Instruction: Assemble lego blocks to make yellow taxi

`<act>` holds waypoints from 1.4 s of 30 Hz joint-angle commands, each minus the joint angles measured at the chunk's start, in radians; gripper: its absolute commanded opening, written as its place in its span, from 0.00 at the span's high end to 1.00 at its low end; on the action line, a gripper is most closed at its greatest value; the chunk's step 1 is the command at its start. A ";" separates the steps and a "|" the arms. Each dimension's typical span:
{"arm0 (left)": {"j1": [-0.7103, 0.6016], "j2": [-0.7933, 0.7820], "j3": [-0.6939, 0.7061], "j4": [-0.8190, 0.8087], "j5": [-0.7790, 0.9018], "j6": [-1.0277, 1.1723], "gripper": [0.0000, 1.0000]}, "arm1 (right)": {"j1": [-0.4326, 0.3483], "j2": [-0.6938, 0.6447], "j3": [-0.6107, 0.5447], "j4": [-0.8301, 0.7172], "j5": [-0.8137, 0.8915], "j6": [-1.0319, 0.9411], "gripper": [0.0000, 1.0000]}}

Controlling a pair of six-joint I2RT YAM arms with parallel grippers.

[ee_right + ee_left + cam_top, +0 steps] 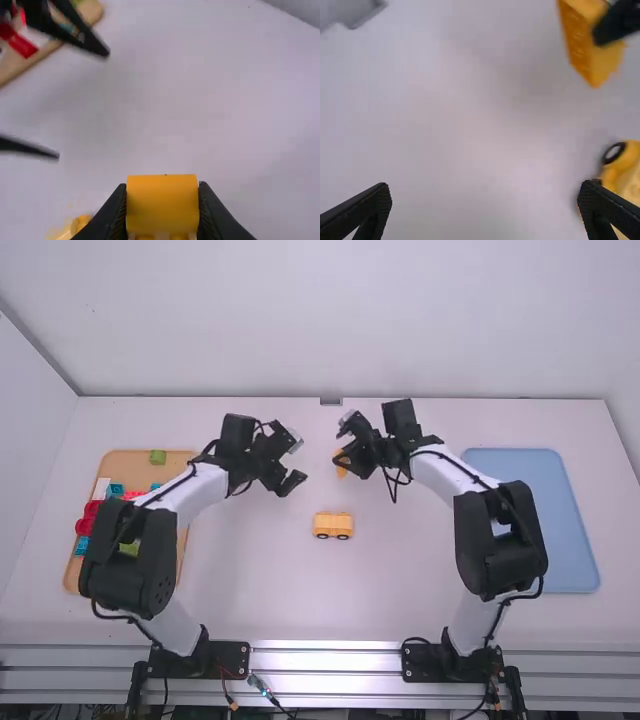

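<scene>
The right pincer (344, 459) is closed on an orange-yellow plastic block (162, 202) with a rounded, smooth face, clamped between its two fingers. In the high view, the block's long axis runs roughly up the picture, away from the arm bases; in the left wrist view it slants. It is held above the white tabletop (262, 590).

Just across from it, to its left, hangs the left pincer (294, 482), its fingers spread wide with nothing between them.

Near both pincers, between them and toward the arm bases, the yellow wheeled block base (333, 521) sits on the tabletop. Its long axis lies left to right, with two dark wheels on the side toward the arm bases; which end is its front I cannot tell.

Well apart from the left pincer, on its left, lies a tan tray (130, 462) with rounded corners, partly covered by the left arm. It carries red blocks (83, 527), blue blocks (116, 489) and green blocks (158, 456). Well apart from the right pincer, on its right, a flat light-blue tray (560, 540) lies partly behind the right arm.
</scene>
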 commanded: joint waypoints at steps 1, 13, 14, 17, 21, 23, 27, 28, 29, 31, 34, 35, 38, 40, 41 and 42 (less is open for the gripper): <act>0.063 -0.108 -0.005 -0.002 -0.030 -0.032 0.01 | 0.044 -0.006 0.082 -0.078 0.138 -0.167 1.00; 0.366 -0.682 -0.418 0.286 -0.084 -0.221 0.01 | 0.214 0.178 0.318 -0.349 0.212 -0.296 1.00; 0.394 -0.713 -0.443 0.298 -0.083 -0.250 0.01 | 0.233 0.202 0.357 -0.397 0.213 -0.321 1.00; 0.470 -0.771 -0.493 0.311 -0.084 -0.305 0.01 | 0.290 0.255 0.450 -0.510 0.264 -0.356 1.00; 0.564 -0.789 -0.529 0.345 -0.083 -0.379 0.01 | 0.373 0.331 0.533 -0.579 0.359 -0.382 1.00; 0.583 -0.780 -0.531 0.354 -0.084 -0.396 0.01 | 0.399 0.349 0.538 -0.575 0.377 -0.381 1.00; 0.600 -0.739 -0.531 0.398 -0.083 -0.400 0.01 | 0.456 0.355 0.532 -0.603 0.435 -0.378 1.00; 0.602 -0.725 -0.531 0.412 -0.082 -0.401 0.01 | 0.472 0.355 0.532 -0.610 0.440 -0.377 1.00; 0.601 -0.706 -0.531 0.428 -0.083 -0.404 0.01 | 0.491 0.355 0.528 -0.614 0.451 -0.377 1.00; 0.600 -0.688 -0.531 0.440 -0.084 -0.428 0.01 | 0.507 0.355 0.527 -0.624 0.460 -0.377 1.00; 0.599 -0.649 -0.531 0.462 -0.083 -0.453 0.01 | 0.543 0.355 0.512 -0.612 0.482 -0.343 1.00; 0.598 -0.645 -0.531 0.463 -0.083 -0.453 0.01 | 0.544 0.355 0.510 -0.611 0.482 -0.344 1.00; 0.595 -0.626 -0.531 0.472 -0.075 -0.453 0.01 | 0.555 0.355 0.462 -0.555 0.484 -0.348 1.00; 0.596 -0.622 -0.531 0.479 -0.056 -0.453 0.01 | 0.553 0.355 0.442 -0.542 0.526 -0.346 1.00; 0.597 -0.623 -0.531 0.481 -0.048 -0.453 0.01 | 0.554 0.355 0.441 -0.544 0.534 -0.338 1.00; 0.596 -0.623 -0.531 0.483 -0.048 -0.454 0.01 | 0.555 0.355 0.441 -0.542 0.533 -0.335 1.00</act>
